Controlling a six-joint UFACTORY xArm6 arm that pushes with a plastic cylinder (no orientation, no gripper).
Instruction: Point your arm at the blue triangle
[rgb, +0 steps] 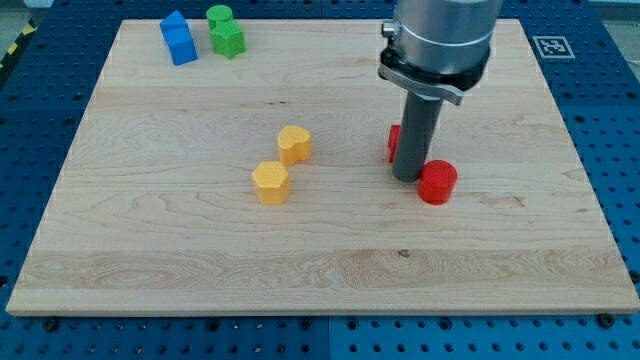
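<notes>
Two blue blocks stand touching at the view's top left: a blue triangle-like block (174, 22) behind and a blue block (182, 46) in front of it. My tip (407, 178) rests on the board at the view's middle right, far from the blue blocks. It sits between a red block (394, 143), partly hidden behind the rod, and a red round block (437, 182) just to its right.
A green round block (219, 17) and a green star-like block (228, 41) stand right of the blue blocks. A yellow heart block (294, 144) and a yellow hexagon block (270, 183) lie mid-board. The wooden board (320, 270) lies on a blue perforated table.
</notes>
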